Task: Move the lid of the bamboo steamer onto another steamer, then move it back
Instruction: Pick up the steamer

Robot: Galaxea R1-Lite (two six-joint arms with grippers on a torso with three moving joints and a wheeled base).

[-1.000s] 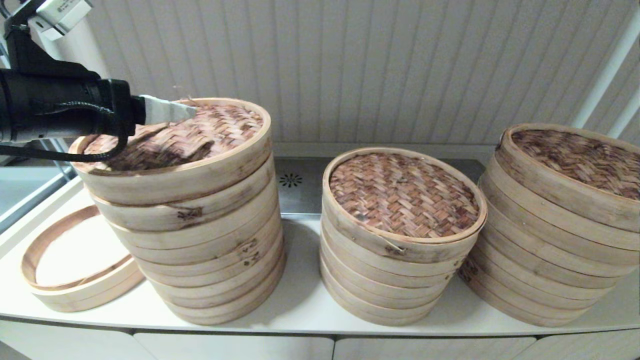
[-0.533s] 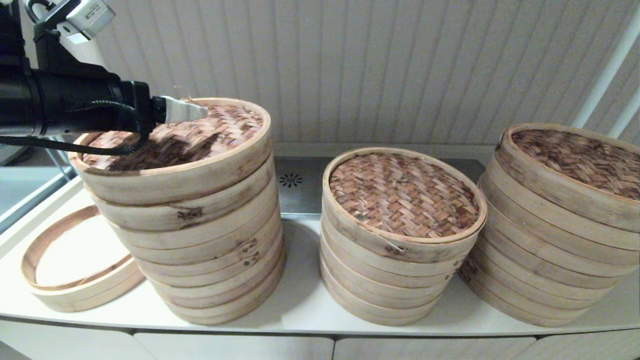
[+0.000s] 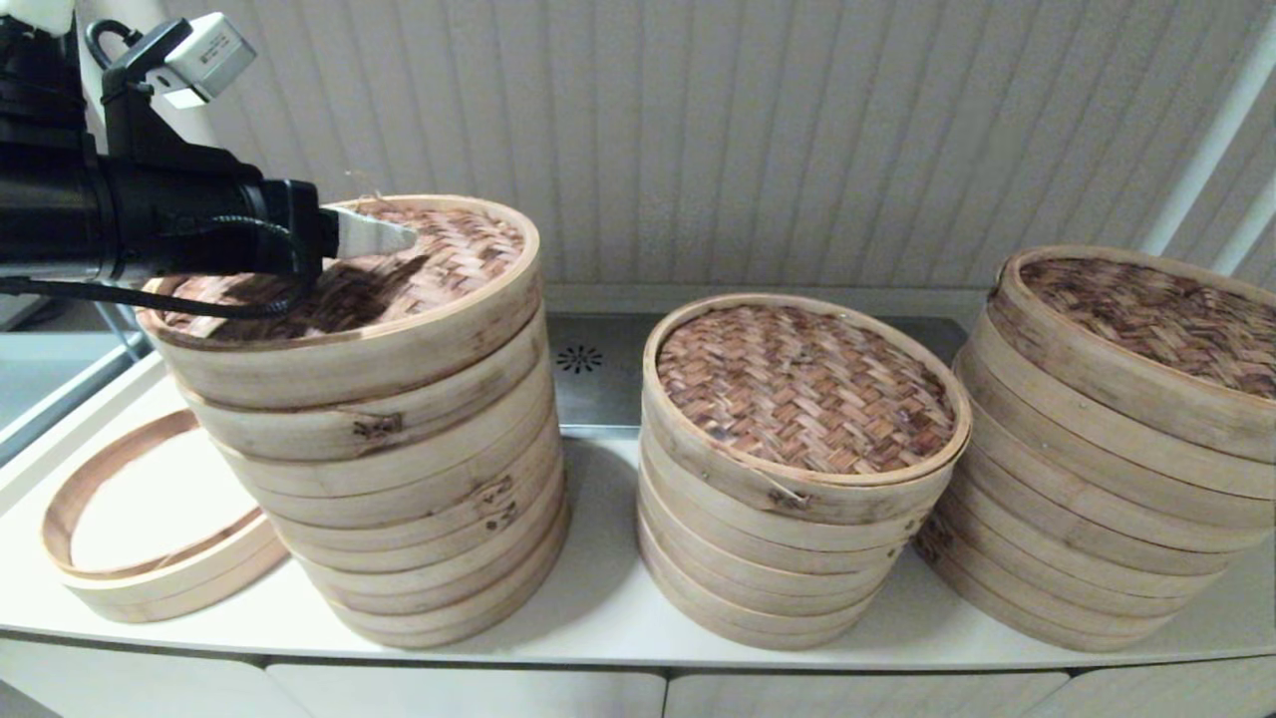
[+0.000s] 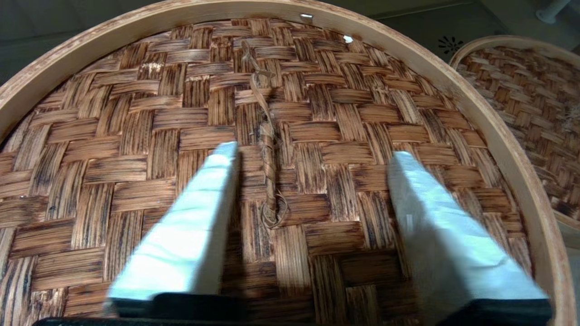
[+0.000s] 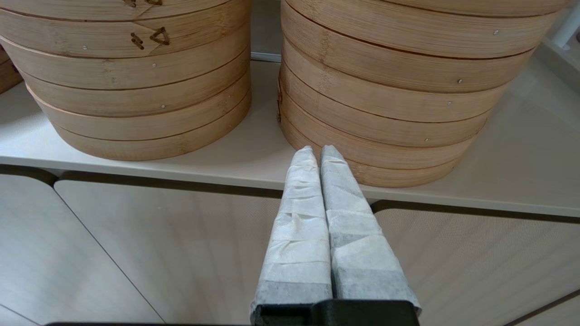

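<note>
The left pincer [image 4: 312,154] hung spread over the woven lid [image 3: 349,264] atop the tallest steamer stack [image 3: 399,469], straddling its twine handle [image 4: 268,149], gripping nothing. The lid looked unlifted. Right pincer [image 5: 317,154] stayed clenched, empty, in front of the right stack's base.

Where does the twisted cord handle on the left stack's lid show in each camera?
Head view: not discernible; the left hand hovers over that lid.
Left wrist view: cord handle between the open fingers.
Right wrist view: not in it.
Shared landmark: middle stack's woven lid.
</note>
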